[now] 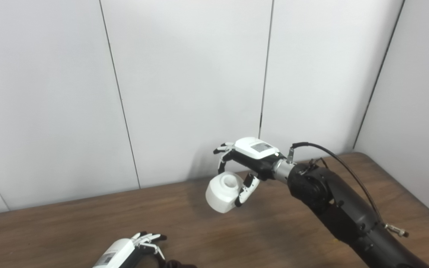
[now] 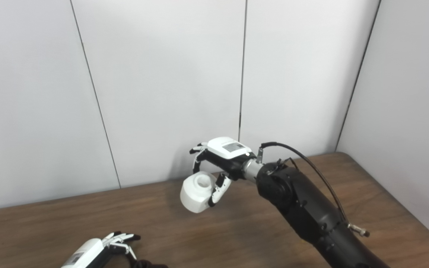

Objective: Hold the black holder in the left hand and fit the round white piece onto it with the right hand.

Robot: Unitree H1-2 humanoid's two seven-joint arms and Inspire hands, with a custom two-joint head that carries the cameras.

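The round white piece (image 1: pixel 222 192) is a short white cylinder with a hollow neck facing up toward the camera. My right hand (image 1: pixel 245 163) is shut on it, fingers on its far side and thumb on its near side, holding it in the air above the back of the wooden table (image 1: pixel 274 230). My left hand (image 1: pixel 132 248) lies low at the bottom left, fingers curled over a dark thing (image 1: pixel 175 264) at the picture's bottom edge. That dark thing is mostly cut off, so whether it is the black holder and whether the hand grips it is unclear.
White wall panels (image 1: pixel 184 85) stand right behind the table's back edge. A black cable (image 1: pixel 343 163) loops off my right forearm. The table's right edge (image 1: pixel 404 186) runs close to the side wall.
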